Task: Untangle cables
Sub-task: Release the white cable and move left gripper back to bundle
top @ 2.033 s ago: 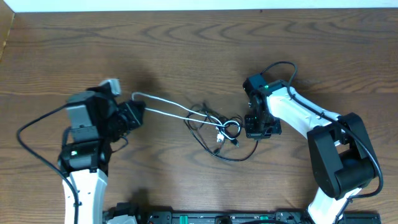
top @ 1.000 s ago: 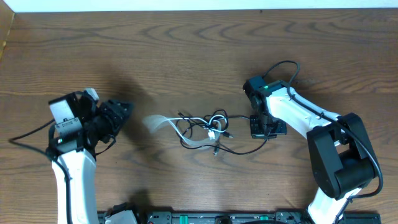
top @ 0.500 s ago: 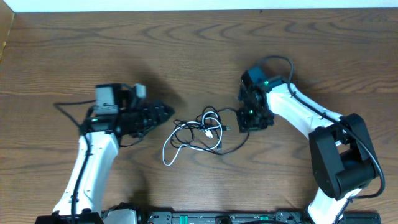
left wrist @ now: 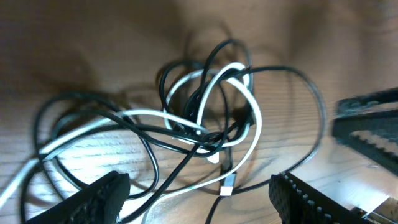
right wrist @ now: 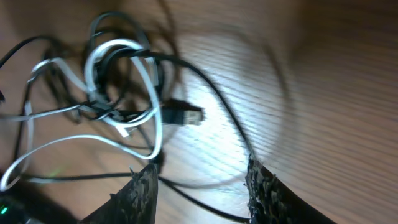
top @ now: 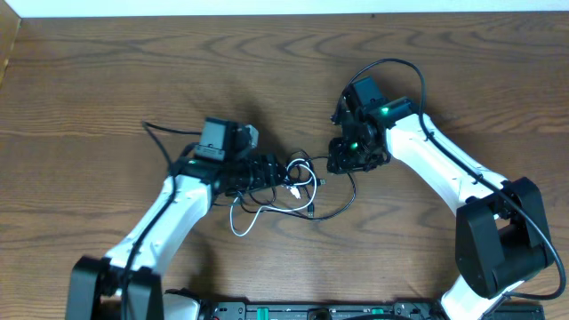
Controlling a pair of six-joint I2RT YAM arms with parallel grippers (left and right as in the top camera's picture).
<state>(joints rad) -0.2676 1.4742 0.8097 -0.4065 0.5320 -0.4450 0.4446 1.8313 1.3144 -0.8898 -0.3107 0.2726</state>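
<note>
The cables lie as one small tangle of thin black and white cords at the table's middle. A white loop trails toward the front left and a black loop toward the right. My left gripper is at the tangle's left edge, open, its fingers spread wide over the cords and a white plug. My right gripper hangs at the tangle's right edge, open. A black cord runs across the gap between its fingers, with the knot and a dark plug ahead.
Bare wooden table surrounds the tangle. The arms' own thick black cables arc behind the right arm and the left arm. The right gripper's ribbed body shows at the right of the left wrist view.
The left arm swung right from the table's left side to the tangle. The right gripper opened and shifted up and left. The cords bunched back toward the middle.
</note>
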